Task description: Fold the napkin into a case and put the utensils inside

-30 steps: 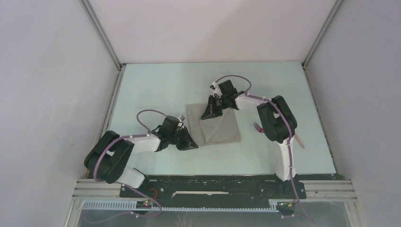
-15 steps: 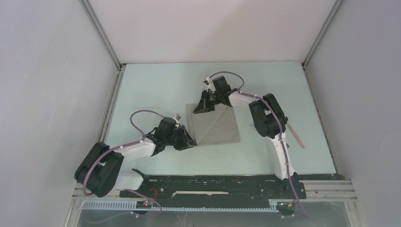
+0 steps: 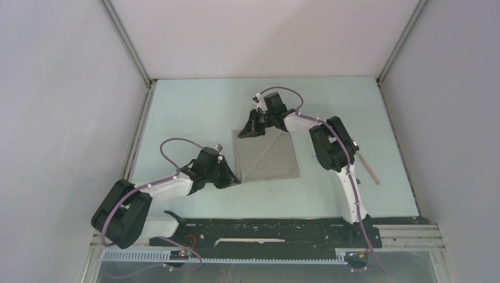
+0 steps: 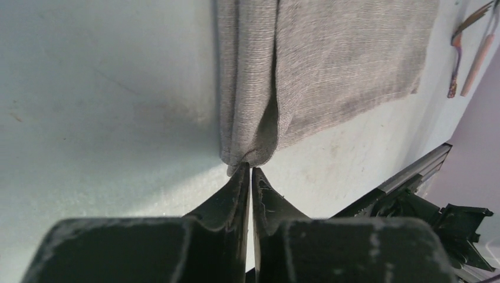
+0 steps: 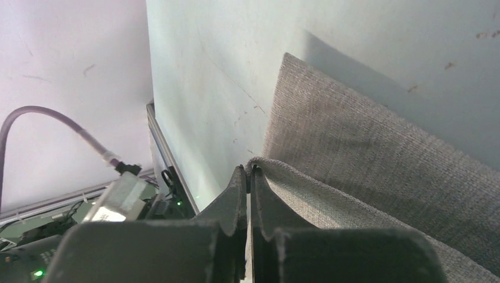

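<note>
Pale tabletop holds the napkin mid-frame, its left edge running top to bottom between the right claw, pinching the upper-left corner, and the left claw, pinching the lower-left, cloth lying rightward of both.

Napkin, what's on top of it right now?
Only the napkin itself, folded over; the utensils lie apart on the table. The right jaws cover its far left corner.
</note>
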Robot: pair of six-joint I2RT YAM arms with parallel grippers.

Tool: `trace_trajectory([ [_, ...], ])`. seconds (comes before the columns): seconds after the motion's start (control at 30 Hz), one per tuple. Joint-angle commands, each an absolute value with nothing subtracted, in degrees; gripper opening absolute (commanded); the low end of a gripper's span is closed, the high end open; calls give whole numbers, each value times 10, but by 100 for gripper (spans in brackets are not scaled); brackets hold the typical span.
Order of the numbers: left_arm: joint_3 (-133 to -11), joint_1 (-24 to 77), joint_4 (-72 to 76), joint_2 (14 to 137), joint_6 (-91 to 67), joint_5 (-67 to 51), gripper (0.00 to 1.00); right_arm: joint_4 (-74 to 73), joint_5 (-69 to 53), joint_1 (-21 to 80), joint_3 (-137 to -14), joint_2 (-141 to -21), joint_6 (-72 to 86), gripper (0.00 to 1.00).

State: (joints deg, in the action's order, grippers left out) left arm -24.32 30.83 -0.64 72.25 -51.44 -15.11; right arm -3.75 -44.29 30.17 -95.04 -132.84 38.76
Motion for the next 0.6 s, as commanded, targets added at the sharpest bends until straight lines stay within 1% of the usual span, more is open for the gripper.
trace_trajectory([
  [0.0, -235, 308, 11, 740, -511, -139, 9, -13, -452, 309, -982, -1340, 401, 0],
  [0.57, -221, 307, 20, 740, -513, -133, 6, -17, -444, 304, -1044, -1388, 412, 0],
])
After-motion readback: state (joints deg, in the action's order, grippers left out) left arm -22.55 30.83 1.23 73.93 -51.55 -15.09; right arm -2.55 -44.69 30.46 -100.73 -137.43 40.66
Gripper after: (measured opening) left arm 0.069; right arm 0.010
